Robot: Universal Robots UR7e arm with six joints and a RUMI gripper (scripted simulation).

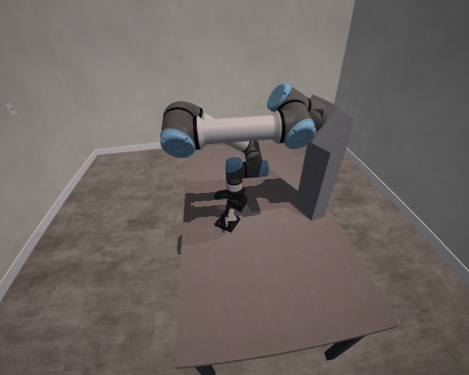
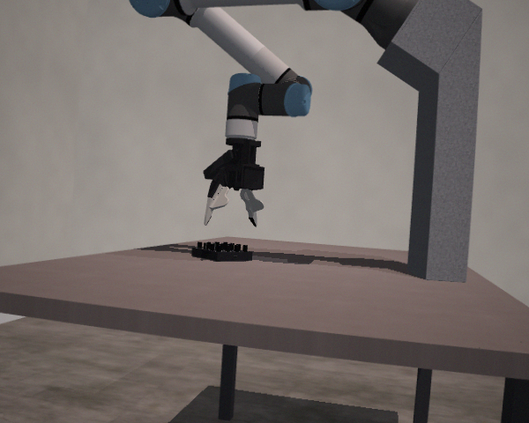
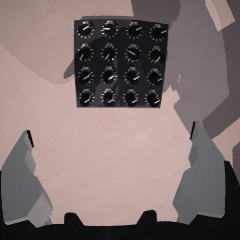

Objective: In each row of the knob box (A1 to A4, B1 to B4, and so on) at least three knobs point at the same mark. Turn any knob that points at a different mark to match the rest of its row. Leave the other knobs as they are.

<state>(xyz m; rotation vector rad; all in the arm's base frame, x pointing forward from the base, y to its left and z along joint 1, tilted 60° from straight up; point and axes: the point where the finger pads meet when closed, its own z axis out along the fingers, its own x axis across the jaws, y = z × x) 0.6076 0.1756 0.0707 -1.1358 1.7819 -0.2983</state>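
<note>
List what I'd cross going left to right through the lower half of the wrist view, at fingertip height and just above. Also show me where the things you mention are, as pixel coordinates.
Left finger [image 3: 19,172] → knob box [image 3: 117,106] → right finger [image 3: 205,172]. The box lies between them but higher in the picture.
</note>
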